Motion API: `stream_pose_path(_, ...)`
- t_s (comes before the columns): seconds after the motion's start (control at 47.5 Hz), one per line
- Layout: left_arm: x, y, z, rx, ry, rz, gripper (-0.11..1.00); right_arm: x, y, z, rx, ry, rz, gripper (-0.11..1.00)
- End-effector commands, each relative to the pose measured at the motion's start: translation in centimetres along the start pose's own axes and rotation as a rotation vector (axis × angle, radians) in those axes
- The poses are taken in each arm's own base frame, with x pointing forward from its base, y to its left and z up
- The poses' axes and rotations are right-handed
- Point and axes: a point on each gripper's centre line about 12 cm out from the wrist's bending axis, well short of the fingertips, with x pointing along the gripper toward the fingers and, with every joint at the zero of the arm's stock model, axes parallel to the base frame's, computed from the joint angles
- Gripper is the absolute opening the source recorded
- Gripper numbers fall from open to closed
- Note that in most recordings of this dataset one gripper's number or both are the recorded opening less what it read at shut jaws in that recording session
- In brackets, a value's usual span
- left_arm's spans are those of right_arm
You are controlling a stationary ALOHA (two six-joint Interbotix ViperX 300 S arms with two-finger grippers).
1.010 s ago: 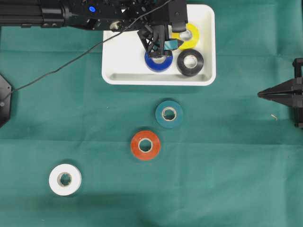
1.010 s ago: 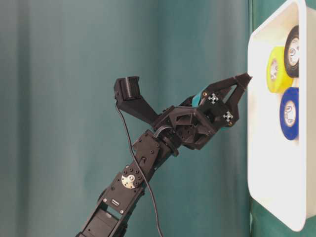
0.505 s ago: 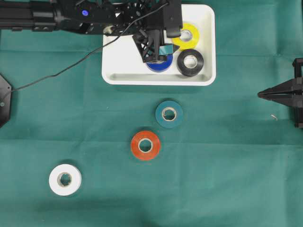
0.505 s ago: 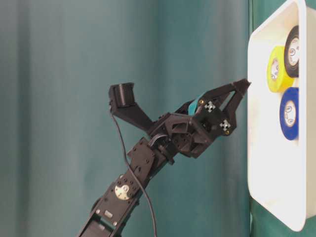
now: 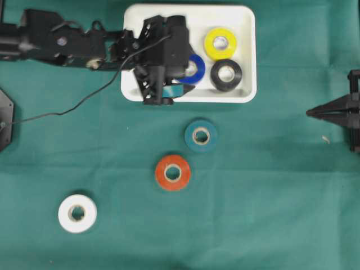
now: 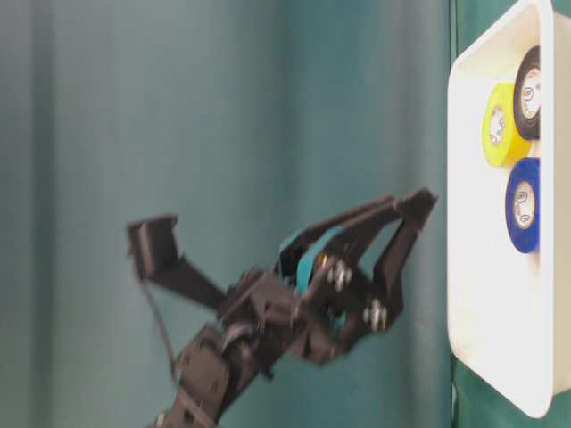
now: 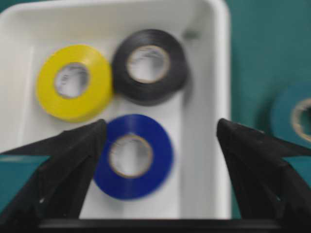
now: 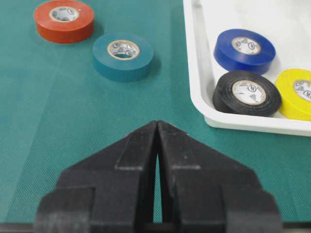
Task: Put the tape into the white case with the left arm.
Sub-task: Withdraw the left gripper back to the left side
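Observation:
The white case (image 5: 245,94) stands at the top middle and holds a blue tape (image 5: 196,70), a yellow tape (image 5: 220,43) and a black tape (image 5: 226,73). My left gripper (image 5: 163,97), with teal bands, is open and empty over the case's left front rim, left of the blue tape. In the left wrist view the gripper (image 7: 160,124) is open wide above the blue tape (image 7: 158,170), clear of it. My right gripper (image 5: 315,112) is shut and empty at the right edge; it also shows in the right wrist view (image 8: 157,124).
On the green cloth lie a teal tape (image 5: 201,135), a red tape (image 5: 172,172) and a white tape (image 5: 77,213). The left arm's black cable (image 5: 67,107) trails across the cloth at the upper left.
My left gripper has drawn back from over the blue tape, moving left and toward the case's front rim. The blue tape stays lying in the case. The right arm has not moved.

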Motion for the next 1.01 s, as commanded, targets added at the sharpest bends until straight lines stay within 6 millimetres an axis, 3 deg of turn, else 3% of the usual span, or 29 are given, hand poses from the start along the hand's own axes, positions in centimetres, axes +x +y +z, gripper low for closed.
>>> stream_pose_path(0.0, -2.3, -0.4, 1.1, -0.001, -0.064, 0.003, 0.97, 0.1, 0.0, 0.5, 0.002, -0.014, -0.001, -0.09)
stream_pose_path(0.505, -9.0, -3.6, -3.1, 0.002, -0.163, -0.03, 0.97, 0.1, 0.0, 0.5, 0.002, -0.014, -0.001, -0.09)
stream_pose_path(0.989, -13.2, -6.2, -6.9, -0.035, -0.192, -0.094, 0.97, 0.1, 0.0, 0.5, 0.002, -0.015, -0.001, -0.09)
